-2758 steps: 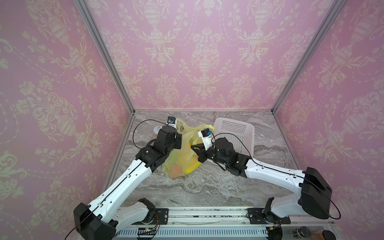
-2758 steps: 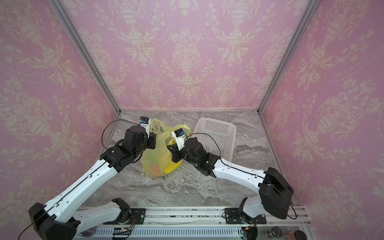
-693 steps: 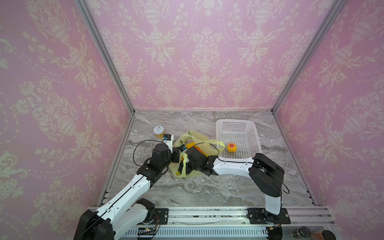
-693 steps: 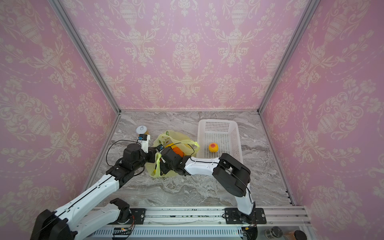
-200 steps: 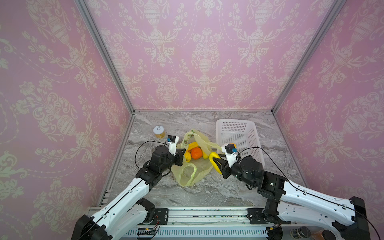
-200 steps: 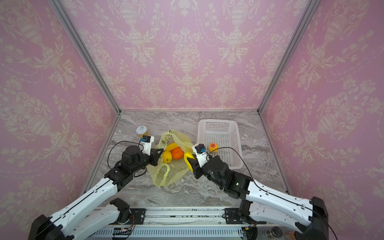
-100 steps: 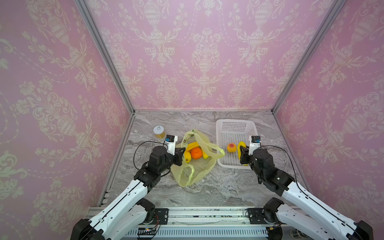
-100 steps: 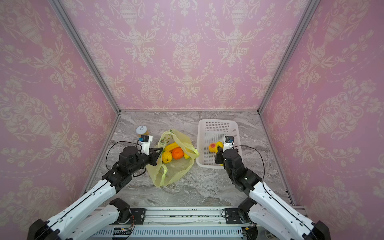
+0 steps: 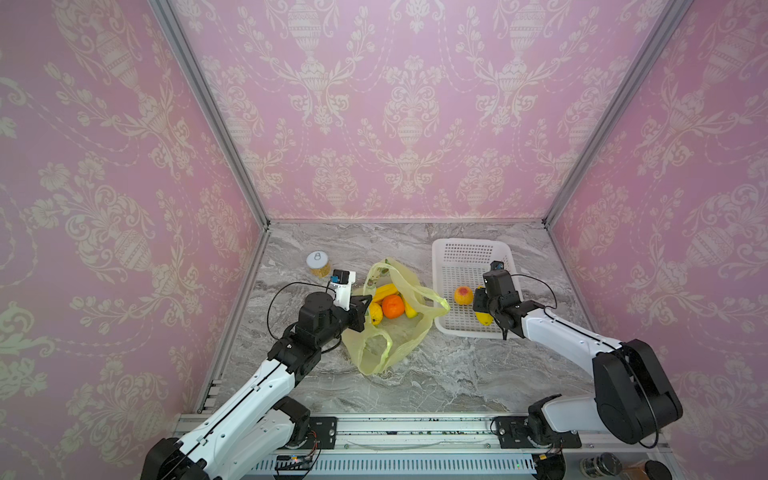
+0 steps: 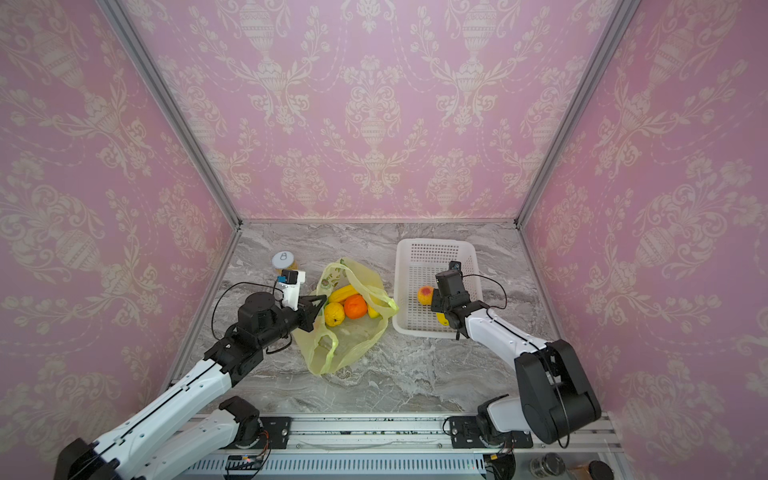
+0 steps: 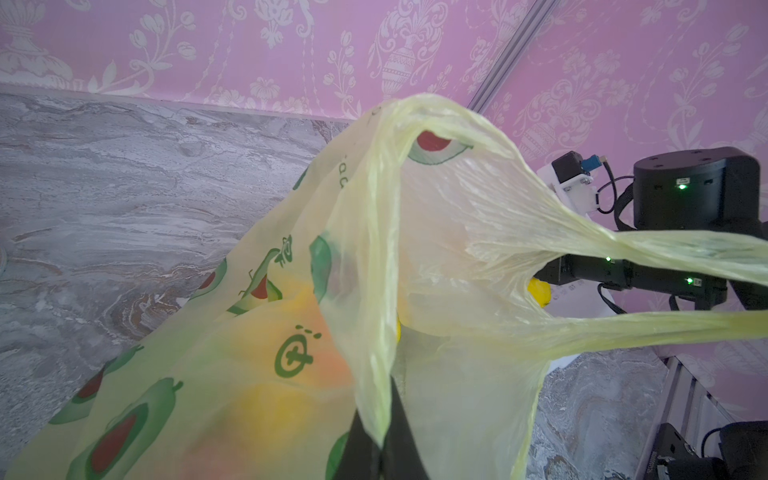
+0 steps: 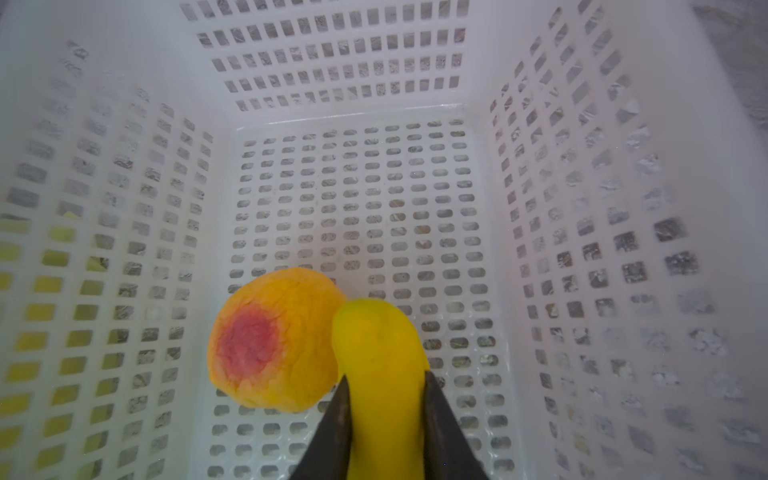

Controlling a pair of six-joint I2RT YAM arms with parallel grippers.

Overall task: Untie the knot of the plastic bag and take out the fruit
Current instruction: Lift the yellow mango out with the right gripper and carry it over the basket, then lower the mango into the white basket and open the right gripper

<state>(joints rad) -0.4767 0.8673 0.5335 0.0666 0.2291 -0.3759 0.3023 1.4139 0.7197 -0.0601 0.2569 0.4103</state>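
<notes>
L gripper is pinched tight on a fold of the plastic bag, at the rim by its mouth. R gripper is clamped on 1 long yellow fruit, down inside the white basket. That fruit is right up against 1 peach on the basket floor.

Count: 1 bag, 1 basket, 1 jar. Fruit in the basket: 2, incl. the held one. Fruit showing in the bag in both top views: 4, i.e. 1 orange, 1 lemon, 2 long yellow ones. Can't tell if more hide under them. Bag has 2 loop handles, lying apart, mouth wide open.

Bag sits mid table, between the L arm & the basket, just beside the basket wall. Jar stands at the back, apart from the bag. In both top views the R arm covers part of the basket & most of the held fruit. In the L wrist view the bag fills most of the pic, so the fruit in it shows mostly as orange-yellow blurs thru the plastic.

Bag: thin, see-thru, yellow-green, crinkly, w/ avocado pics. Basket: hard white plastic, box shape, full of small holes. Peach: round, orange w/ a pink-red spot, wrinkly. Held fruit: smooth, curved. Jar: small, round, white lid, yellow stuff inside. Table: grey marble look.
</notes>
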